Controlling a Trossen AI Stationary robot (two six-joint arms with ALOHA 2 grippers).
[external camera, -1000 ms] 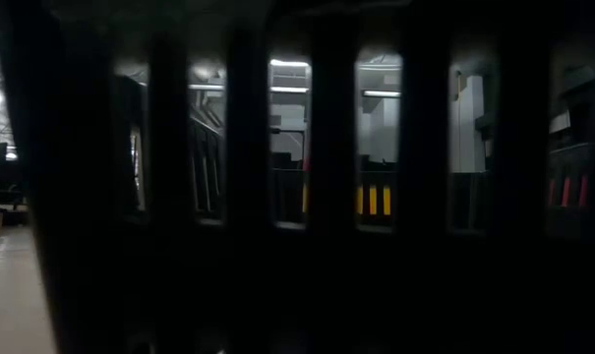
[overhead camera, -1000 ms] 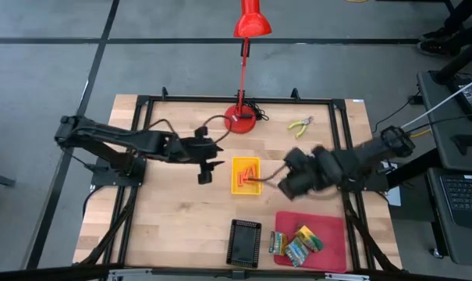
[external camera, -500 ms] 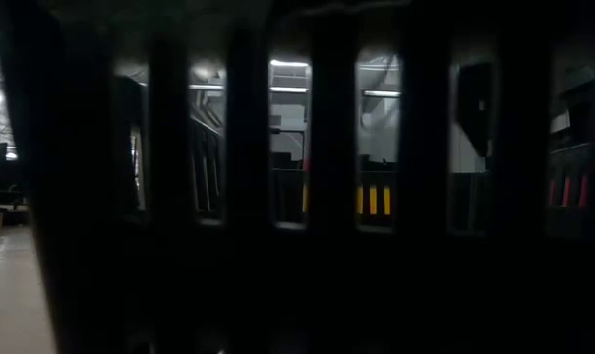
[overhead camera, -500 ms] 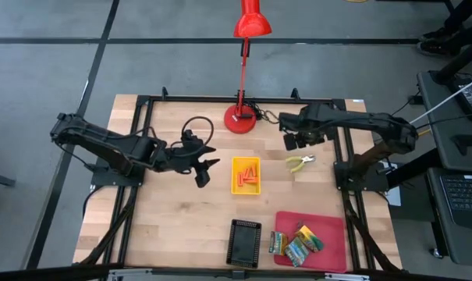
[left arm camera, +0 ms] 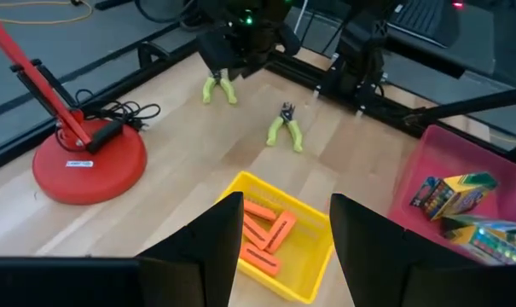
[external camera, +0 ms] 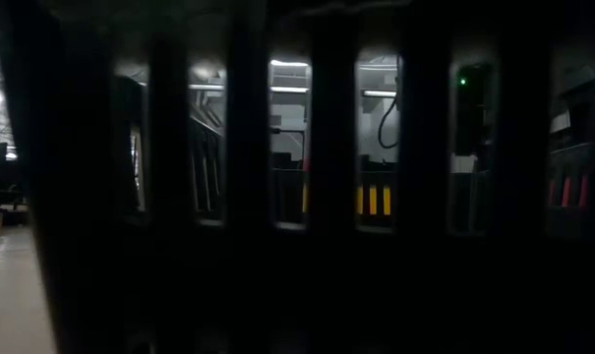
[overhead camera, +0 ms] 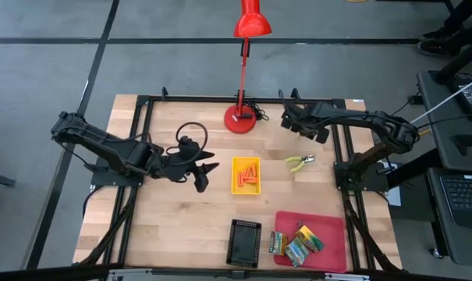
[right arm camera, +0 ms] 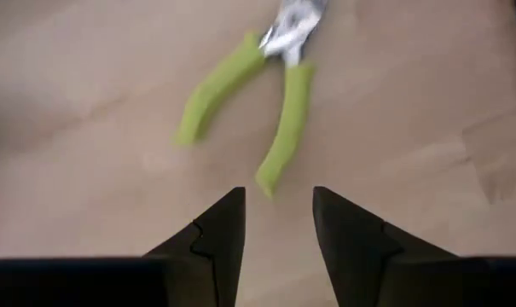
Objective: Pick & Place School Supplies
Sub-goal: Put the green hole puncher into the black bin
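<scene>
Two small pliers with yellow-green handles lie flat on the wooden table. One (overhead camera: 299, 162) (left arm camera: 285, 130) is right of the yellow tray. The other (right arm camera: 279, 128) (left arm camera: 219, 85) lies near the far edge under my right gripper (right arm camera: 279, 200) (overhead camera: 295, 123), which hovers open above its handle ends, apart from them. Short orange sticks (overhead camera: 247, 175) (left arm camera: 266, 234) lie in the yellow tray (overhead camera: 236, 187). Yellow-green printed boxes (overhead camera: 300, 243) (left arm camera: 458, 192) lie in the red tray (overhead camera: 329, 226). My left gripper (overhead camera: 205, 175) (left arm camera: 283, 205) is open, left of the yellow tray.
A red desk lamp stands on its round base (overhead camera: 240, 121) (left arm camera: 87, 162) at the far edge, its cable coiled beside it. A black tray (overhead camera: 244, 242) sits at the near edge. Black frame rails (overhead camera: 338, 156) run along the table's sides. The low view is blocked by dark bars.
My right gripper has swung from beside the yellow tray toward the far right of the table and now hangs over the far pliers. The pliers right of the yellow tray came into view as the arm left. My left arm has drawn back a little toward the left edge.
</scene>
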